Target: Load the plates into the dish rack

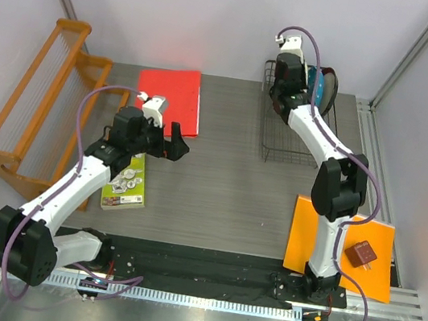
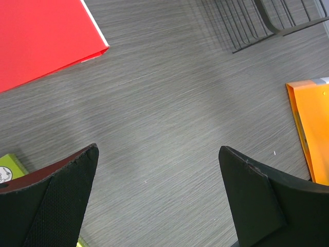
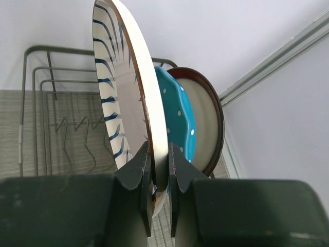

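My right gripper (image 1: 290, 91) (image 3: 159, 149) is shut on the rim of a plate that stands on edge inside the black wire dish rack (image 1: 282, 143) (image 3: 51, 103). The pinched rim looks like the white plate (image 3: 160, 113) with dark petals. The blue dotted plate (image 3: 180, 118) and the dark-red-rimmed plate (image 3: 208, 123) stand behind it on the right. My left gripper (image 1: 169, 144) (image 2: 157, 154) is open and empty above bare table, its fingers (image 2: 72, 185) wide apart.
An orange wooden slatted rack (image 1: 40, 100) stands at the far left. A red sheet (image 1: 171, 98) (image 2: 41, 41) lies at the back. A green sheet (image 1: 126, 183) lies under my left arm. An orange sheet (image 1: 339, 245) (image 2: 311, 128) with a small brown block (image 1: 362, 253) lies front right.
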`<state>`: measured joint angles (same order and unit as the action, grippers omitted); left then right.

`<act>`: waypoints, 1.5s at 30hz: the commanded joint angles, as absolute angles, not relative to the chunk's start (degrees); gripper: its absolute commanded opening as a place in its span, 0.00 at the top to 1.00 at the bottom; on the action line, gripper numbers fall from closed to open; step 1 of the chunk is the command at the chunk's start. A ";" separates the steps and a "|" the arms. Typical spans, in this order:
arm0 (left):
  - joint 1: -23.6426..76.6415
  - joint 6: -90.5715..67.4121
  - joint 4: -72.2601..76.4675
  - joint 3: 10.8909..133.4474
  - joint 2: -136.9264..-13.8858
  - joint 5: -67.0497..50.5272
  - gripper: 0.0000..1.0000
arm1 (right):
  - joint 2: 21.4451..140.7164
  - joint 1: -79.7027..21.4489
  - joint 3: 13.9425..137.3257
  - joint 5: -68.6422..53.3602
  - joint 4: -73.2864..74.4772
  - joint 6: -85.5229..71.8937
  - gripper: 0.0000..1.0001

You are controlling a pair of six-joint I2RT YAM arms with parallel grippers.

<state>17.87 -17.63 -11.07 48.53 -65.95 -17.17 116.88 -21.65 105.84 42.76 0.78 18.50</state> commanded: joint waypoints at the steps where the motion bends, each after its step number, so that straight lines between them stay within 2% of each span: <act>1: 18.02 -17.84 -8.35 48.08 -65.74 -17.32 0.00 | 116.10 -21.62 109.16 46.32 -10.55 20.65 0.99; 23: 18.02 -17.23 -8.52 47.20 -66.89 -16.35 0.01 | 121.02 -20.13 107.84 45.62 -7.12 18.11 0.99; 26: 17.93 -17.31 -9.14 47.28 -67.15 -15.12 0.00 | 120.76 -20.04 107.23 44.74 -6.07 17.76 0.77; 27: 17.93 -17.40 -9.40 47.29 -67.24 -14.86 0.00 | 120.59 -20.04 106.97 44.39 -5.80 17.75 0.64; 28: 18.02 -17.40 -9.58 47.37 -67.32 -14.51 0.00 | 119.98 -20.04 106.53 44.30 -5.80 17.84 0.59; 30: 17.93 -17.49 -9.67 47.37 -67.41 -13.63 0.00 | 119.18 -20.04 104.95 44.12 -5.89 17.84 0.52; 37: 17.93 -16.53 -10.55 47.46 -66.10 -11.69 0.00 | 114.18 -20.56 100.37 43.24 -5.98 18.11 0.48; 40: 17.93 -15.21 -11.86 48.51 -65.13 -8.10 0.01 | 109.61 -21.96 98.62 41.84 -5.28 18.02 0.42; 43: 17.93 -11.53 -14.23 51.32 -64.69 -4.31 0.01 | 102.94 -24.16 95.11 38.60 -3.70 17.06 0.30; 45: 18.02 -8.18 -15.81 52.90 -64.16 -2.56 0.01 | 96.98 -24.87 91.24 31.49 -0.45 15.48 0.17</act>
<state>17.87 -14.57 -13.45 48.14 -66.70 -8.38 110.63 -22.04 94.83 40.32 -1.26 18.13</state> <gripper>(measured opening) 0.994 0.731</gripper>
